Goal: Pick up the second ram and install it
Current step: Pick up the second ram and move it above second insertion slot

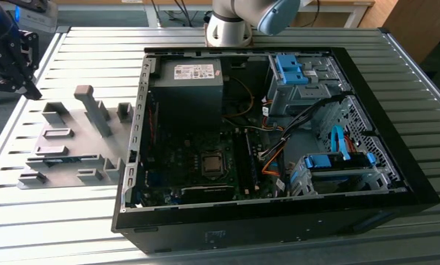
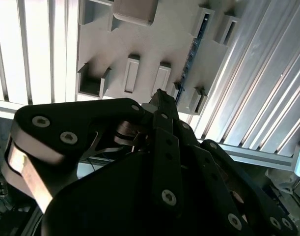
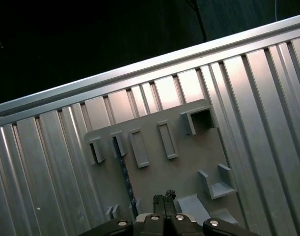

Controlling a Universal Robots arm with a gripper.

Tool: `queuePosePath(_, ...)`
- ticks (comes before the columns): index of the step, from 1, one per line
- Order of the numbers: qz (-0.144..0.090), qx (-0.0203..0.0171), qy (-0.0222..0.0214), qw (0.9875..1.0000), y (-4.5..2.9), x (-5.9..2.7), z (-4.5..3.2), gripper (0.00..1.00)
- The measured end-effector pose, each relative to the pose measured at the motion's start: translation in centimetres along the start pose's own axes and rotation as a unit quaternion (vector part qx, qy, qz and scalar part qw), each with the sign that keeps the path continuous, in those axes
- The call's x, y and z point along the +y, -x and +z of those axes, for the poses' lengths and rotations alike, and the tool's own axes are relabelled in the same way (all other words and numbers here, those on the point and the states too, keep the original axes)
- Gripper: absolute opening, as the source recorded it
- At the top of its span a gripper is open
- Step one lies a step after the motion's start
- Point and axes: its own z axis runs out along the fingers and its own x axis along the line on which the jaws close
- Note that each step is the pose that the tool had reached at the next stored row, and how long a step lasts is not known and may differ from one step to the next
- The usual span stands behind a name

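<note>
The second ram point(image 1: 63, 160) is a thin blue stick standing on edge in a slot of the grey fixture plate point(image 1: 72, 141), at the exterior view's left. It also appears as a blue strip in the second wrist view point(image 2: 193, 51) and as a dark edge in the first wrist view point(image 3: 124, 172). My gripper point(image 1: 30, 93) hangs well above the table, beyond the fixture's far left corner. Its black fingers point(image 2: 159, 98) are pressed together with nothing between them. In the first wrist view the fingertips point(image 3: 164, 199) sit apart from the ram.
An open black computer case point(image 1: 396, 187) lies on the ribbed aluminium table point(image 1: 72, 221), with the motherboard point(image 1: 205, 165), memory slots point(image 1: 243, 160), power supply point(image 1: 190, 94) and blue drive latches point(image 1: 330, 161) inside. Upright grey blocks point(image 1: 94, 110) rise from the fixture. The arm's base point(image 1: 231, 25) stands behind the case.
</note>
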Motion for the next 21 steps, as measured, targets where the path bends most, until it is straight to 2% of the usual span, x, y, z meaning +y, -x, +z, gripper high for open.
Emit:
queuePosePath(5, -0.037, 0.0007, 0.0001, 0.9993, -0.01, -0.01, 0.09, 0.11)
queuePosePath(10, -0.079, 0.0016, 0.0002, 0.9969, -0.02, -0.01, 0.27, 0.11)
queuePosePath(17, -0.099, 0.002, 0.0003, 0.995, -0.41, 0.42, 0.48, 0.11)
queuePosePath(18, -0.101, 0.0014, 0.0005, 0.9949, -0.49, 0.49, 0.51, 0.11)
queuePosePath(19, -0.102, -0.0019, 0.0011, 0.9948, -0.57, 0.51, 0.57, 0.11)
queuePosePath(21, -0.104, -0.0119, 0.0031, 0.9945, -0.68, 0.54, 0.67, 0.11)
